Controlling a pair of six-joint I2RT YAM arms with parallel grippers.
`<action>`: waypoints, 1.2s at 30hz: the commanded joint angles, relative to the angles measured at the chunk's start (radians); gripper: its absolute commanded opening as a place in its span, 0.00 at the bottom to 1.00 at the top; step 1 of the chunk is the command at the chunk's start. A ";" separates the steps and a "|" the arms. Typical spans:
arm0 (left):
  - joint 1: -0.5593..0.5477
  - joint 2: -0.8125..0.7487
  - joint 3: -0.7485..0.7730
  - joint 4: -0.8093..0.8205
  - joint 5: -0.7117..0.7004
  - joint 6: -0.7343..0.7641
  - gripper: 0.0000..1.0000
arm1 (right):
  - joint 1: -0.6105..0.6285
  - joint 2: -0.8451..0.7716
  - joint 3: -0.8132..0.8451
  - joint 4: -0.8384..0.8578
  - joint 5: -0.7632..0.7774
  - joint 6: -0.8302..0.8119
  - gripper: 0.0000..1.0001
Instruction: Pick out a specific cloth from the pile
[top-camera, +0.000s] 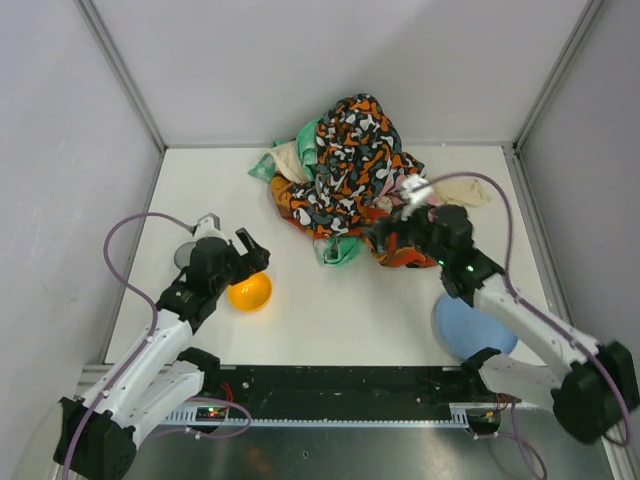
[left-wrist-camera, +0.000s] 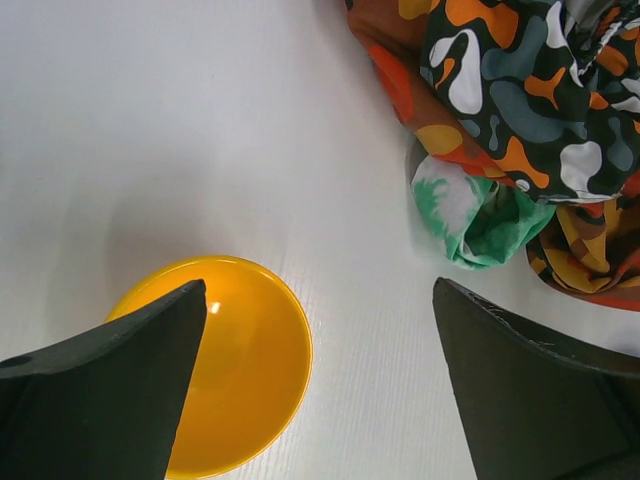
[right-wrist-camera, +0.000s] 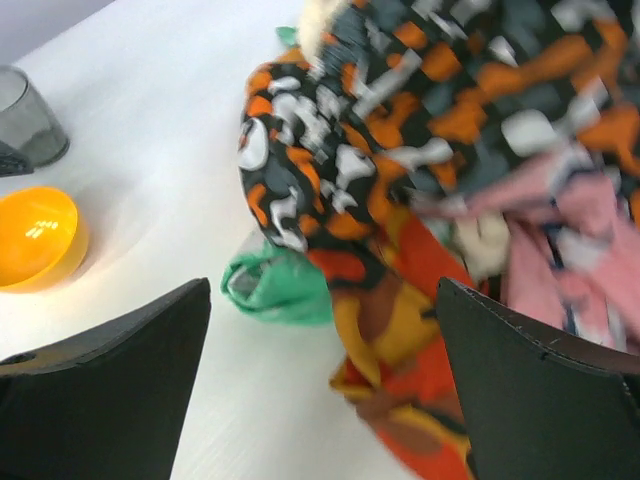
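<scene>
Right claw (right-wrist-camera: 322, 290): wide open, empty, at pile (top-camera: 350, 170)
Left claw (left-wrist-camera: 318, 290): wide open, empty, by orange bowl (left-wrist-camera: 250, 360)

Mounded pile (top-camera: 350, 175) of crumpled cloths, orange-black-white pattern draped on top, mint-green, pink, cream edges showing

Under the left gripper (left-wrist-camera: 320, 285) the table (left-wrist-camera: 150, 130) is white and matt, with a faint fine grain. That gripper's fingers (left-wrist-camera: 90, 400) look like matt black plastic, slightly rough at the edges. The orange bowl (left-wrist-camera: 250, 360) beneath the left finger is smooth and glossy, catching a bright glint. Ahead of the right gripper (right-wrist-camera: 325, 285) the pile (right-wrist-camera: 420, 150) is soft, matt, crumpled cloth. The cup (right-wrist-camera: 25, 115) far to its left is smoky, see-through material
</scene>
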 joint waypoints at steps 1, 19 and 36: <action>0.006 -0.006 0.007 0.022 -0.005 0.027 1.00 | 0.168 0.209 0.187 -0.110 0.096 -0.419 0.99; 0.006 -0.032 -0.020 0.022 -0.039 0.032 1.00 | 0.336 0.856 0.473 -0.209 0.416 -1.199 0.99; 0.006 -0.053 -0.023 0.020 -0.088 0.029 1.00 | 0.211 1.284 0.652 0.740 0.667 -1.586 0.29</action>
